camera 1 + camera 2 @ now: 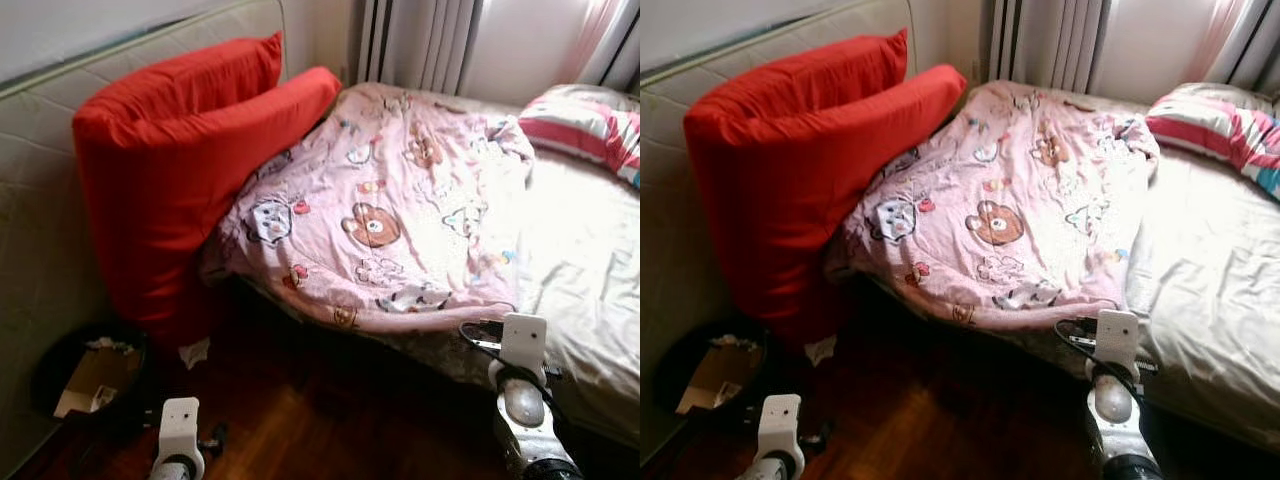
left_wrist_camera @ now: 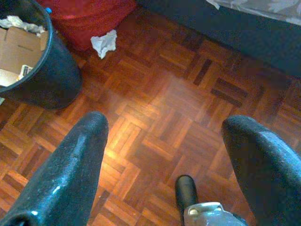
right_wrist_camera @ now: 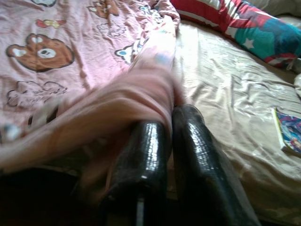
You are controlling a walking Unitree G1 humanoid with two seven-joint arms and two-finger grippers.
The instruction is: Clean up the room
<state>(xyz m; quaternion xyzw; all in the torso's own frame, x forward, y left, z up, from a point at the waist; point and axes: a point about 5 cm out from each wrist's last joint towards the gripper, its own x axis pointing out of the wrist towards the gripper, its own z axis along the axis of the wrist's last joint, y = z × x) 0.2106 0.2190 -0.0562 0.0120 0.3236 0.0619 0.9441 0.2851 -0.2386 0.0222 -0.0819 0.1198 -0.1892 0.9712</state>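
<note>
Right gripper [image 3: 171,125] at the foot edge of the bed — its two black fingers pressed together, pinching a fold of the pink cartoon-print quilt [image 1: 390,200]; the cloth at the fingertips is blurred in the right wrist view. The right arm's white wrist block sits just below the quilt's hanging hem.

Left gripper [image 2: 164,141] low over the dark parquet floor [image 2: 164,94], fingers spread wide apart, nothing between them.

The quilt covers the left half of the bed, bear and animal figures on it, hem draped over the mattress side. Beside it, bare cream-coloured bedsheet [image 1: 580,250], wrinkled. A red-and-white striped pillow [image 1: 585,125] at the far right corner.

One big red cushion [image 1: 180,160], folded over, leans against a pale quilted mattress [image 1: 40,220] stood upright on the left, one end resting against the quilt's edge.

On the floor — a round black waste bin [image 2: 42,70] holding cardboard and paper scraps, and near it a crumpled white tissue [image 2: 104,43], just beside the cushion's base.
</note>
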